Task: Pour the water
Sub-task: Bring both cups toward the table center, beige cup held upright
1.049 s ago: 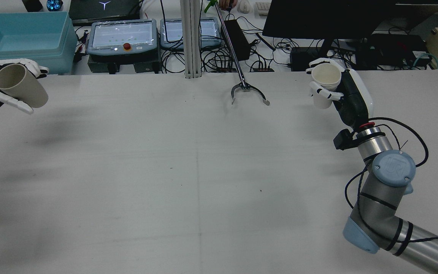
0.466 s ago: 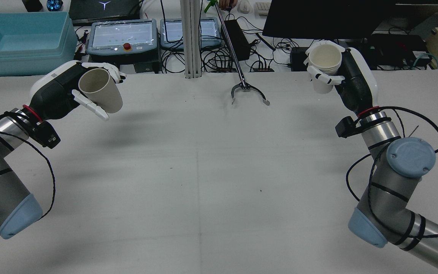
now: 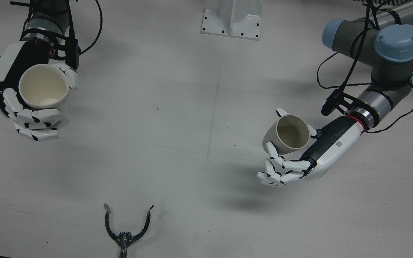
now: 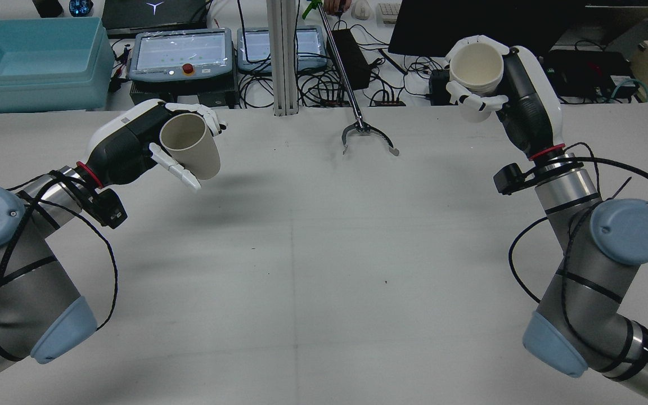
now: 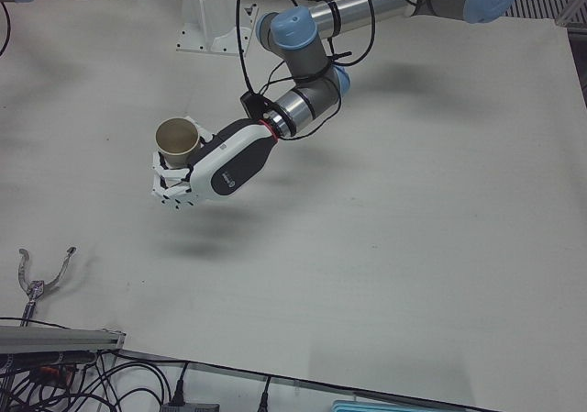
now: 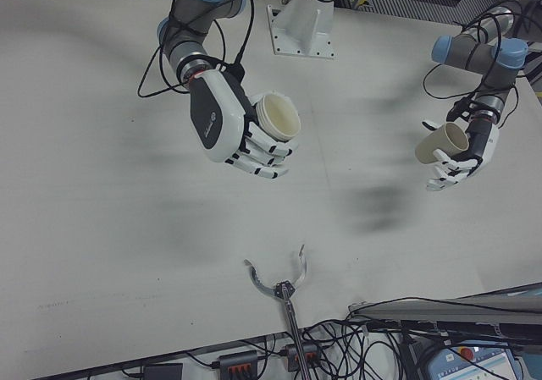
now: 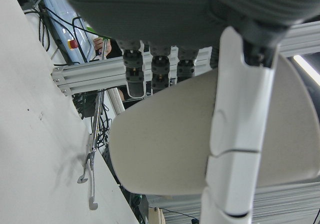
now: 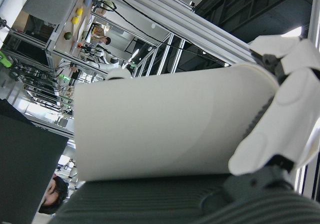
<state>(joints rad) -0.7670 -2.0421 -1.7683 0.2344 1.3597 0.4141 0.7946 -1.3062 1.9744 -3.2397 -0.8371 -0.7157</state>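
Note:
My left hand (image 4: 133, 140) is shut on a beige cup (image 4: 189, 146) and holds it tilted above the far left part of the table. It also shows in the front view (image 3: 289, 134), the left-front view (image 5: 179, 139) and the left hand view (image 7: 175, 144). My right hand (image 4: 518, 107) is shut on a white cup (image 4: 473, 70), held high above the far right edge, mouth up. That cup also shows in the front view (image 3: 43, 86), the right-front view (image 6: 275, 118) and the right hand view (image 8: 165, 129). The cups are far apart. I see no water in either.
A long grabber tool's claw (image 4: 368, 138) rests on the table at the far middle, also in the front view (image 3: 126, 229). Behind the table edge stand a teal bin (image 4: 31, 62), teach pendants (image 4: 183, 53) and cables. A post base (image 3: 231, 18) stands between the arms.
My left hand has swung in from the left edge toward the middle with the beige cup. My right hand has risen and moved farther back with the white cup.

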